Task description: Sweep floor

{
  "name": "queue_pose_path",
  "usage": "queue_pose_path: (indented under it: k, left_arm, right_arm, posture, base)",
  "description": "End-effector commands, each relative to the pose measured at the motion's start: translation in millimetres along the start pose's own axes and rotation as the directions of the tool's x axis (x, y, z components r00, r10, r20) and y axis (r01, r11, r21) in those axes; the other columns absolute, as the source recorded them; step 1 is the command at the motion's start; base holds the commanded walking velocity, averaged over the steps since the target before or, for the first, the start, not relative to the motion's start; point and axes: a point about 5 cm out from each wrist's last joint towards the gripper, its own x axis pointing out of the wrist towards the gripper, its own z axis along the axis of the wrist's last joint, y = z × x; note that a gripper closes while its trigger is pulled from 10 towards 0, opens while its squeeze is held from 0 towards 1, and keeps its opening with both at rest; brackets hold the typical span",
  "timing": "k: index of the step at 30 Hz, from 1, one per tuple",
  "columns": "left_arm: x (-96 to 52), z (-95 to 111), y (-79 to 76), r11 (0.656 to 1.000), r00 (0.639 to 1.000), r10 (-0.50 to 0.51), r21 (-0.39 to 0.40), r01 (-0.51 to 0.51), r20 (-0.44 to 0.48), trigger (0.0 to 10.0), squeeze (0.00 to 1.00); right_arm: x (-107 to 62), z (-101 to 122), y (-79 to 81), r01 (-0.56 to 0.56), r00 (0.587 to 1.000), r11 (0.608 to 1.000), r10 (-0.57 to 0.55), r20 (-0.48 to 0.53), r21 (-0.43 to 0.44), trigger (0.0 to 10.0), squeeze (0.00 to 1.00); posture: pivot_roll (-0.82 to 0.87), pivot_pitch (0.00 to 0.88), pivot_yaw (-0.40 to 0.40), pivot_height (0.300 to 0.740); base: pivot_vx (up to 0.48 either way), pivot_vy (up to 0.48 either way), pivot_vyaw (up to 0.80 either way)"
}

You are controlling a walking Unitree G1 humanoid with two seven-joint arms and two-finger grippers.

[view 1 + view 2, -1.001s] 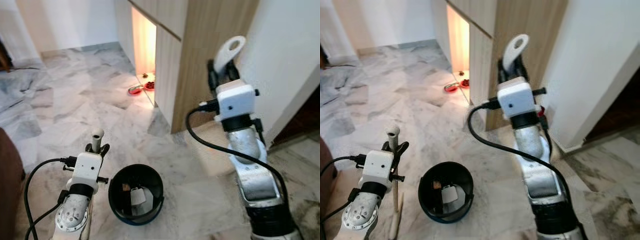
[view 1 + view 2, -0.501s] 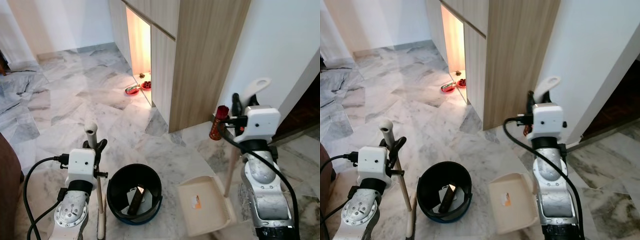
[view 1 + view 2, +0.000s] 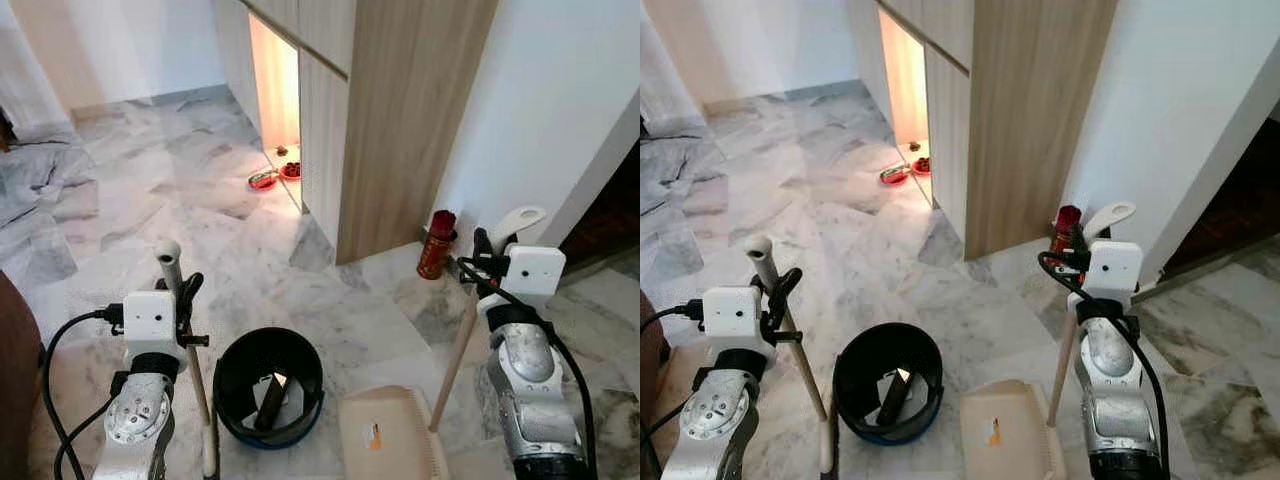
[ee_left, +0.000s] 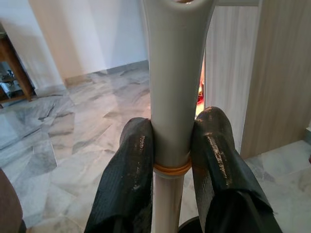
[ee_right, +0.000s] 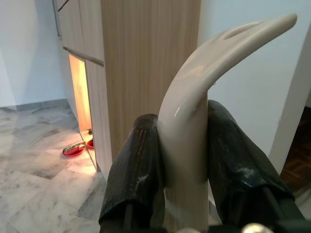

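Observation:
My left gripper [image 3: 182,288] is shut on the pale handle of a broom [image 3: 197,375] that stands upright on the floor, left of a black bin [image 3: 268,333]. In the left wrist view both black fingers [image 4: 130,167] clamp the broom handle [image 4: 170,97]. My right gripper [image 3: 490,248] is shut on the curved top of a long-handled beige dustpan [image 3: 385,445]. The pan rests on the marble floor just right of the bin, with a small orange scrap in it. The right wrist view has the fingers [image 5: 138,167] pressed on the dustpan handle [image 5: 194,102].
The bin holds dark and pale rubbish. A red can [image 3: 436,244] stands by the corner of the wooden cabinet [image 3: 400,110]. Red bowls [image 3: 270,180] lie in the lit cabinet opening. Brown furniture [image 3: 10,390] is at the far left. Open marble floor stretches ahead and left.
The right arm has come down from high up near the cabinet corner, and the dustpan has been set flat on the floor right of the bin. The left arm keeps holding the broom.

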Motion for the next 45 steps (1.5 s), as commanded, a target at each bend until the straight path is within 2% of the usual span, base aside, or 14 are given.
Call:
queue_pose_path:
  k: [1,9,23,25,31,45]
  left_arm:
    - [4.6,8.6,2.3,1.000,0.999,0.000,-0.004,0.000,0.044,10.0,0.00]
    - [1.4,4.1,4.8,1.000,1.000,-0.017,0.008,0.017,0.023,10.0,0.00]
    - [-7.2,0.7,3.6,1.000,1.000,-0.020,0.009,0.020,0.014,10.0,0.00]
    - [-8.4,-0.9,3.0,0.999,1.000,-0.029,0.030,0.028,0.011,10.0,0.00]
    - [-3.4,0.5,-1.8,0.998,0.998,-0.057,0.025,0.056,0.019,10.0,0.00]
    - [-0.5,2.9,2.5,0.999,0.999,-0.032,0.033,0.031,0.026,10.0,0.00]
  right_arm:
    - [5.1,12.0,1.5,-0.008,0.998,1.000,0.007,0.067,0.007,10.0,0.00]
    - [1.4,8.6,1.3,-0.009,0.997,0.999,0.006,0.072,0.034,10.0,0.00]
    - [-1.9,8.2,3.3,-0.032,0.996,0.999,0.029,0.087,0.032,10.0,0.00]
    - [-4.2,6.8,5.9,-0.044,0.996,0.998,0.041,0.083,0.037,10.0,0.00]
    - [-8.9,9.2,16.4,-0.070,0.993,0.996,0.065,0.096,0.050,10.0,0.00]
    - [-7.0,11.8,19.6,-0.083,0.992,0.996,0.079,0.103,0.034,10.0,0.00]
  posture:
    - [-0.07,0.050,0.011,0.740]
    - [-0.05,0.041,0.026,0.740]
    - [-0.04,0.011,0.017,0.740]
    - [-0.04,0.005,0.018,0.740]
    - [-0.06,0.000,0.034,0.740]
    - [-0.05,0.030,0.027,0.740]
  base:
    - [0.000,0.000,0.00]
    - [0.000,0.000,0.00]
    - [0.000,0.000,0.00]
    - [0.000,0.000,0.00]
    - [-0.249,0.000,0.00]
    - [-0.294,0.000,0.00]
